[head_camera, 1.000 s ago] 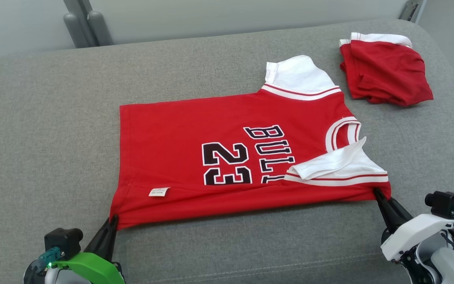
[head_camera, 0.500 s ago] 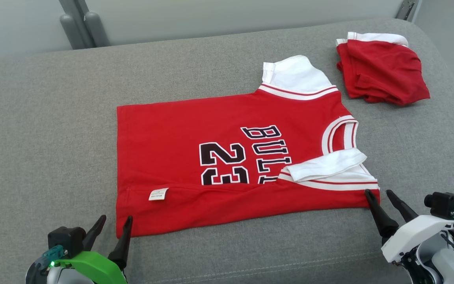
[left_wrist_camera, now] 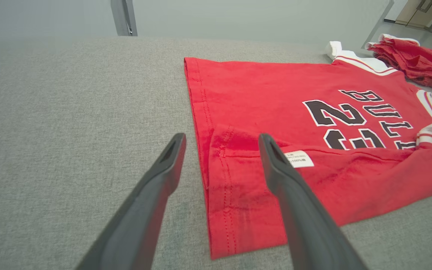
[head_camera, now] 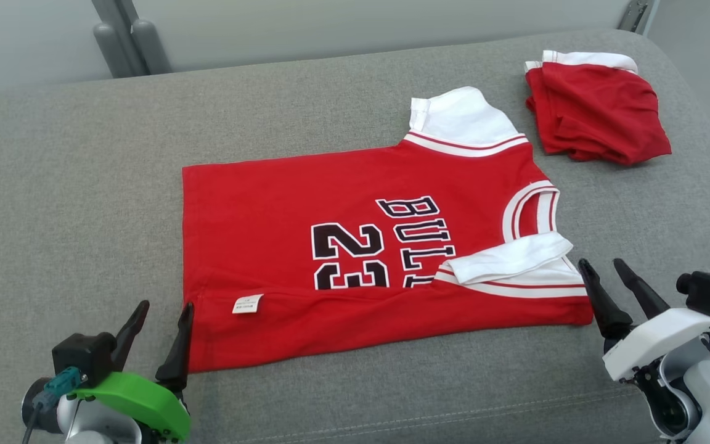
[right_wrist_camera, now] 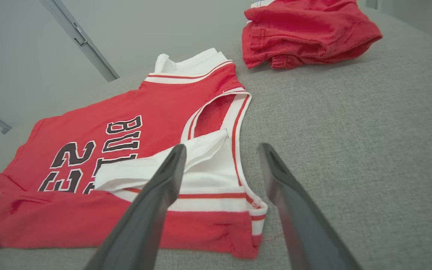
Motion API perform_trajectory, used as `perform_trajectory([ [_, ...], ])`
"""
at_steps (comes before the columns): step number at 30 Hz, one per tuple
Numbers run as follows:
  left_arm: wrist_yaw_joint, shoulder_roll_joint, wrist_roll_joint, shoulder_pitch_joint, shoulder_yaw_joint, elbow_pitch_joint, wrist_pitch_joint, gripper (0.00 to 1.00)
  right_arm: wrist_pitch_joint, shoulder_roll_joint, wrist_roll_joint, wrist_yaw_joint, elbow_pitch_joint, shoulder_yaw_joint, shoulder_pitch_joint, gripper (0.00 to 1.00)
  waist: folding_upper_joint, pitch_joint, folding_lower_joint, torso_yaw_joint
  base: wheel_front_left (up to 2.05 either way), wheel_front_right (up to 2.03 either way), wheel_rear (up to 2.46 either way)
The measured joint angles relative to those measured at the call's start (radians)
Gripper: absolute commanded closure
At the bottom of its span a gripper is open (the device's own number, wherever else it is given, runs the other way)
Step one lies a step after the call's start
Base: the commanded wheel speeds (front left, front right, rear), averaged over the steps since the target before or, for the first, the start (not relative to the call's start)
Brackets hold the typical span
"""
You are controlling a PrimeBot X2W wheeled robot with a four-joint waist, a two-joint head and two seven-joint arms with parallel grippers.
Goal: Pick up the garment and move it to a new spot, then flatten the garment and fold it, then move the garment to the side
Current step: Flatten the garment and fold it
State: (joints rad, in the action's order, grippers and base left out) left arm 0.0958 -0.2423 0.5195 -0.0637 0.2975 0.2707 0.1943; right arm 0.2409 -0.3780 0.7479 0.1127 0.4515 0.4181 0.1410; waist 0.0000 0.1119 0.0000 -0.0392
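**Item:** red jersey [head_camera: 355,246], thin soft knit by the look of it, with black "23" lettering and white ribbed sleeves. It lies flat mid-couch seat [head_camera: 84,185], near long edge turned over (care label [head_camera: 248,303] showing).

**Claws:** left claw [head_camera: 166,305] at its 7 o'clock, right claw [head_camera: 601,263] at 4 o'clock, both spread and empty.

**Handling:** pinch both near corners together and carry low toward 12 o'clock; limp cloth probably wrinkles.

**Also:** crumpled red bundle [head_camera: 598,111] at 1 o'clock.
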Motion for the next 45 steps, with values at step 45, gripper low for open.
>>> perform_trajectory([
  [45, -0.069, 0.070, -0.061, -0.060, -0.053, -0.083, 0.054, 0.00, 0.011, 0.067, -0.265, -0.081, -0.296, -0.153, -0.019, 0.00, 0.0000, -0.033, 0.0000, -0.026, 0.00, 0.00, 0.00],
])
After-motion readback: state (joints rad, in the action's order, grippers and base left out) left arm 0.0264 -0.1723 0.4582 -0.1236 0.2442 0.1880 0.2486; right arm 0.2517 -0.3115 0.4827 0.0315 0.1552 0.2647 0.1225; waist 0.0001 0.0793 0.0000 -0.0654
